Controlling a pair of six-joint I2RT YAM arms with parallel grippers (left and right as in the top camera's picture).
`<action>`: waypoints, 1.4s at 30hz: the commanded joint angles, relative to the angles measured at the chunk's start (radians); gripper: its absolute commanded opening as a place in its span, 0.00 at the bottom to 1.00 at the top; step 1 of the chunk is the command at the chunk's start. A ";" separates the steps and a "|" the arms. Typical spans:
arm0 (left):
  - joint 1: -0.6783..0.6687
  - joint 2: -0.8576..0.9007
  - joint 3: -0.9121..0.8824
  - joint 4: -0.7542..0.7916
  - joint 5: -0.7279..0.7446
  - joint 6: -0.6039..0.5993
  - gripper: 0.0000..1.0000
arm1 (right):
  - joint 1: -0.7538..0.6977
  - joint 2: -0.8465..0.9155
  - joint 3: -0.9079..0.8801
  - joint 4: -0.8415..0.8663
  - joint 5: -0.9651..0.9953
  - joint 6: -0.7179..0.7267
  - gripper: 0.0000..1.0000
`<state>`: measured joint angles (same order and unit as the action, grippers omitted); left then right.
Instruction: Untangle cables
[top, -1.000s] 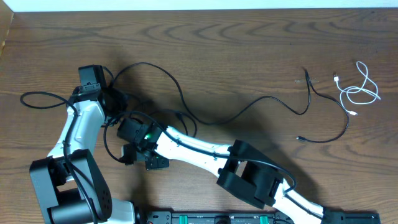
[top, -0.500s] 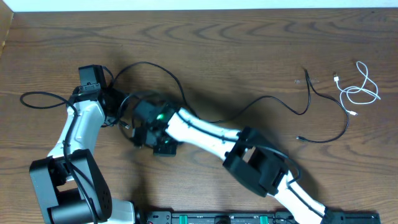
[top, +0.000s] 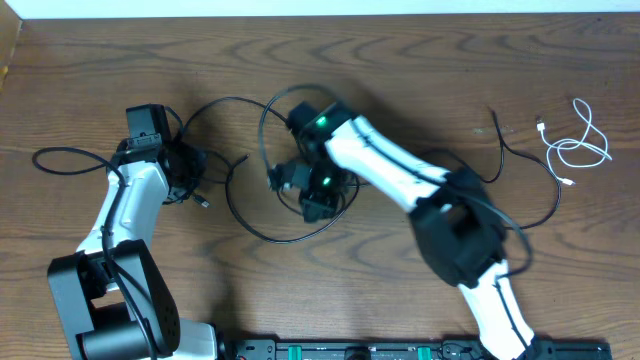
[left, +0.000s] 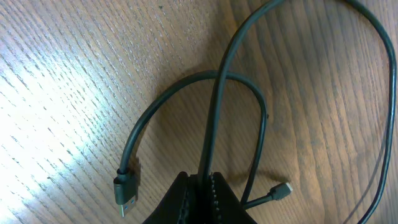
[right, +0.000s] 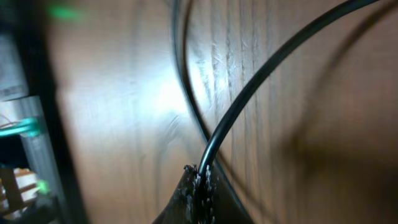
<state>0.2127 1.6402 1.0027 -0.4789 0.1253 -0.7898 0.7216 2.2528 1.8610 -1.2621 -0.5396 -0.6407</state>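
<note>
Cables light, thin and limp, probably slippery, so best pinched mid-run beside a crossing: black cables (top: 285, 240) loop at centre-left of the desk (top: 400, 60), left gripper (left: 200, 185) and right gripper (right: 199, 183) each clenched on one, white cable (top: 578, 147) apart at upper right.

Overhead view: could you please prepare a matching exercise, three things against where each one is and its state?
Things:
1 left gripper
2 right gripper
3 white cable

States:
A lies free near the table's right end
B shut on a black cable, mid-table
C shut on a black cable, left side

Pairs: 1-C; 2-B; 3-A
</note>
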 joint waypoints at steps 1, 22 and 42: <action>0.003 0.006 0.000 -0.005 -0.007 -0.013 0.09 | -0.048 -0.130 0.002 -0.012 -0.129 -0.112 0.01; 0.003 0.006 0.000 -0.005 -0.007 -0.013 0.09 | -0.190 -0.452 0.002 0.171 -0.297 -0.055 0.01; 0.000 0.005 0.179 -0.275 0.084 0.243 0.78 | -0.178 -0.209 0.001 0.187 -0.297 0.020 0.01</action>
<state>0.2127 1.6417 1.1259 -0.6865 0.1963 -0.5999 0.5369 2.0232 1.8614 -1.0821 -0.8146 -0.6388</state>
